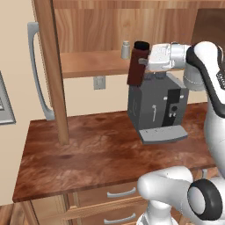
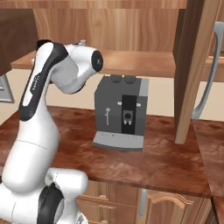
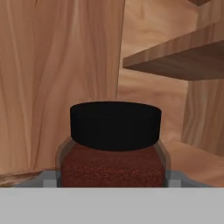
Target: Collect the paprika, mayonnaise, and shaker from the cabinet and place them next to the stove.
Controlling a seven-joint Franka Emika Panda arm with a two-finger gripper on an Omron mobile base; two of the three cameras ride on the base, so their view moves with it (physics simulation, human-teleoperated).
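Observation:
The paprika, a dark red-brown bottle with a black cap, hangs slightly tilted just in front of the cabinet shelf, above the coffee machine. My gripper is shut on it from the right. In the hand view the paprika stands between my fingers, with the cabinet's wooden wall behind it. The small grey shaker stands upright on the shelf, just left of and behind the bottle. The mayonnaise and the stove are out of view.
A grey coffee machine stands on the brown counter directly under the bottle. An open wooden cabinet door hangs above the counter. Drawers with silver handles sit below. A long grey handle is at the far left.

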